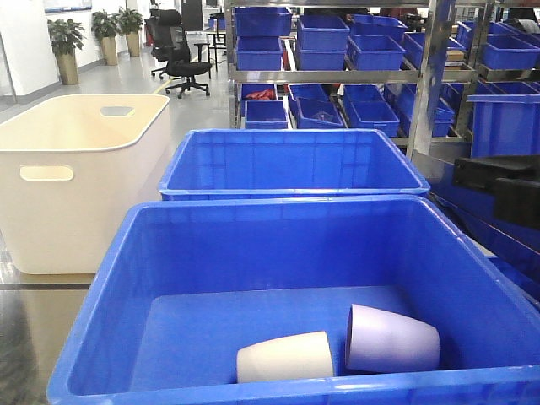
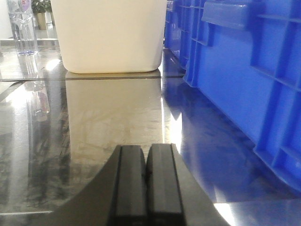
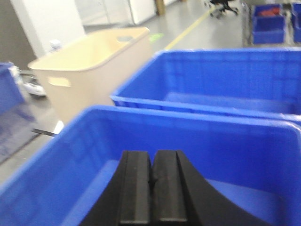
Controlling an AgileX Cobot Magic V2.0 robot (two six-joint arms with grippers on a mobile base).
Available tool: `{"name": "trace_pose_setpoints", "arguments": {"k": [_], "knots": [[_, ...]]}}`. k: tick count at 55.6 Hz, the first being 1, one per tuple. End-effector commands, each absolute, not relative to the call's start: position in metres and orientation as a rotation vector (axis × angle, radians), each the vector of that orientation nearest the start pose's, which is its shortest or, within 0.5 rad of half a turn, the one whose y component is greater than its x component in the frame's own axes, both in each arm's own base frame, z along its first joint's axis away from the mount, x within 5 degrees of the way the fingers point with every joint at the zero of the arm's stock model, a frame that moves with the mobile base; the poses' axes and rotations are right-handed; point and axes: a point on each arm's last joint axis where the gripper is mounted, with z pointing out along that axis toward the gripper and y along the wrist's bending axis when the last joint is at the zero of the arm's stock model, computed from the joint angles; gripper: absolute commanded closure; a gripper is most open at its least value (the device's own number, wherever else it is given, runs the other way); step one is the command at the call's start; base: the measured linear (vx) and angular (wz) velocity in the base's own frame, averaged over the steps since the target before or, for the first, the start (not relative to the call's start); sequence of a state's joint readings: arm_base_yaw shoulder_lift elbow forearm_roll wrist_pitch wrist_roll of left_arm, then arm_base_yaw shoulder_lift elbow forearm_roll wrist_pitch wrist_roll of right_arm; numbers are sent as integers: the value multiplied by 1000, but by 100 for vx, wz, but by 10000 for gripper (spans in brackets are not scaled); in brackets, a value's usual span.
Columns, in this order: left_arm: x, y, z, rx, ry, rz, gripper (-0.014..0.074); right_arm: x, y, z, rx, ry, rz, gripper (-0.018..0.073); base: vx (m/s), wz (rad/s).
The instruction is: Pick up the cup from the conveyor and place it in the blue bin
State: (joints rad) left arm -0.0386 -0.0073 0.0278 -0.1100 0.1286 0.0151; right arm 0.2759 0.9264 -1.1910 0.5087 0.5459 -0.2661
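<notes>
Blue bin (image 1: 101, 312): nearest the front camera, on a glossy reflective table top.
Cups: a cream cup (image 1: 284, 357) and a lilac cup (image 1: 392, 339) lie on their sides, side by side on the bin's bottom.
Second blue crate (image 1: 291, 190): directly behind the blue bin.
Cream tub (image 1: 76, 181): left of the blue crates, with handle cut-outs.
Left claw (image 2: 146, 188): pads pressed together, gripping nothing, low over the table top beside the bin's outer wall.
Right claw (image 3: 152, 188): pads closed, empty, above the blue bin's interior.
Room: steel shelving (image 1: 426, 76) stocked with small blue bins, an office chair (image 1: 179, 52), potted plants (image 1: 66, 46), and a water bottle (image 2: 22, 28) standing on the table top.
</notes>
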Motion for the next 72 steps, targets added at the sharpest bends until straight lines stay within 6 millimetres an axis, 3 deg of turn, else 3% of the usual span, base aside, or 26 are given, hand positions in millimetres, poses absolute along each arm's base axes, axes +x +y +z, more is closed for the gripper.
{"name": "trace_pose_setpoints", "arguments": {"k": [1, 9, 15, 30, 38, 50, 72], "knots": [[57, -3, 198, -46, 1553, -114, 555, 134, 65, 494, -263, 1547, 593, 568, 0, 0], [57, -3, 198, -46, 1553, -114, 555, 87, 52, 504, -298, 1470, 587, 568, 0, 0], [57, -3, 198, -46, 1553, -114, 555, 58, 39, 498, -316, 1412, 504, 568, 0, 0], [57, -3, 198, -46, 1553, -114, 555, 18, 12, 439, -128, 1216, 340, 568, 0, 0], [57, -3, 198, -46, 1553, -114, 555, 13, 6, 393, -35, 1264, 169, 568, 0, 0], [57, -3, 198, -46, 1553, -114, 555, 15, 2, 333, 85, 1386, 88, 568, 0, 0], [57, -3, 198, -46, 1553, -114, 555, 50, -2, 225, 55, 1571, -5, 568, 0, 0]]}}
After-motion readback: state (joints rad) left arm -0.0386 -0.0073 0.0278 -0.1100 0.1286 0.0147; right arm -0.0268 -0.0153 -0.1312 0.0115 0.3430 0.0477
